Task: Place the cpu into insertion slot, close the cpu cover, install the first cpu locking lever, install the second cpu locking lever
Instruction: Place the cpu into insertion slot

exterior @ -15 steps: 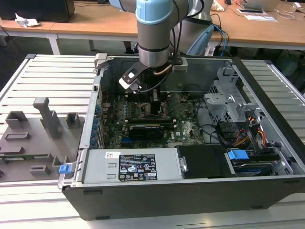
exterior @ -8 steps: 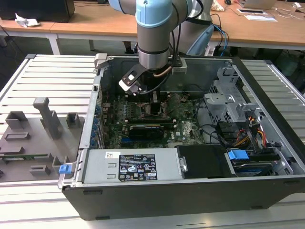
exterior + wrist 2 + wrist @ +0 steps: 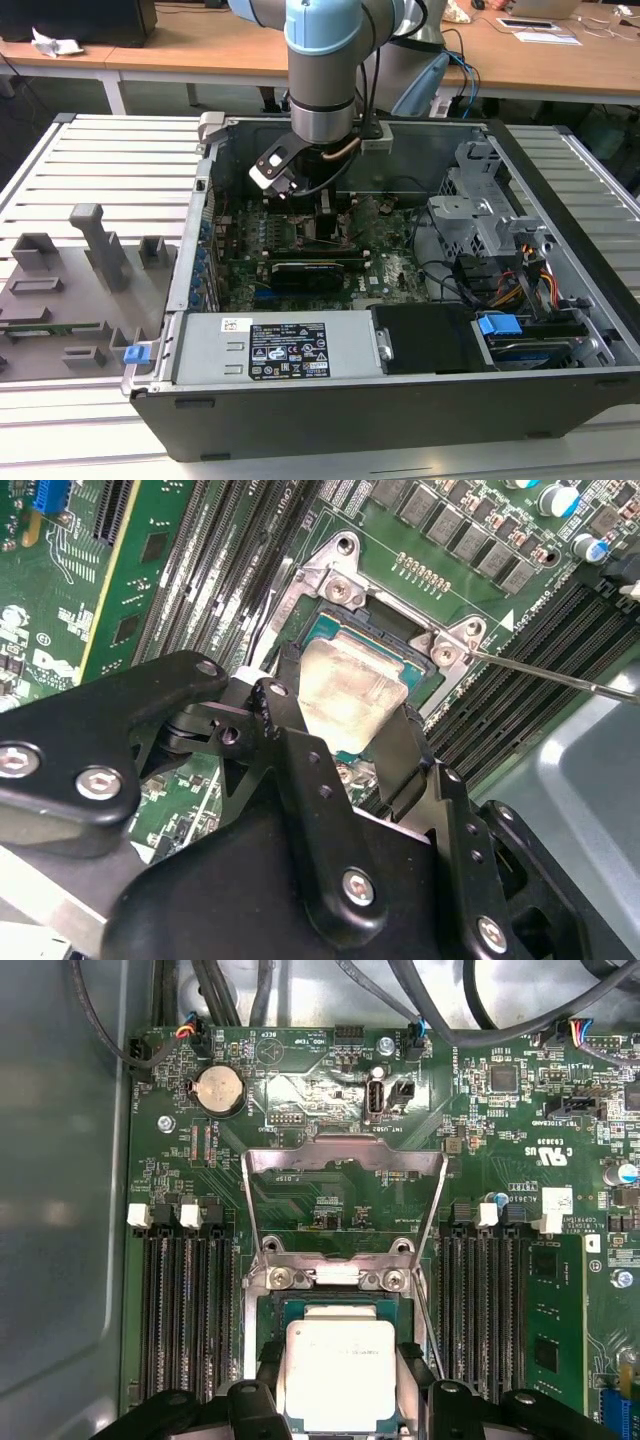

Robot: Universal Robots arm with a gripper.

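The cpu (image 3: 340,1375) lies over the socket on the green motherboard (image 3: 500,1140), its dull metal top facing up. The black fingers (image 3: 268,1365) are closed against two opposite edges of it, as both wrist views show, though whether it is fully seated cannot be told. Just beyond it the cpu cover (image 3: 300,1157) stands swung open, memory slots (image 3: 180,1310) run along both sides of the socket, and the arm (image 3: 322,70) reaches down into the open computer case (image 3: 400,410) on the slatted bench (image 3: 100,160).
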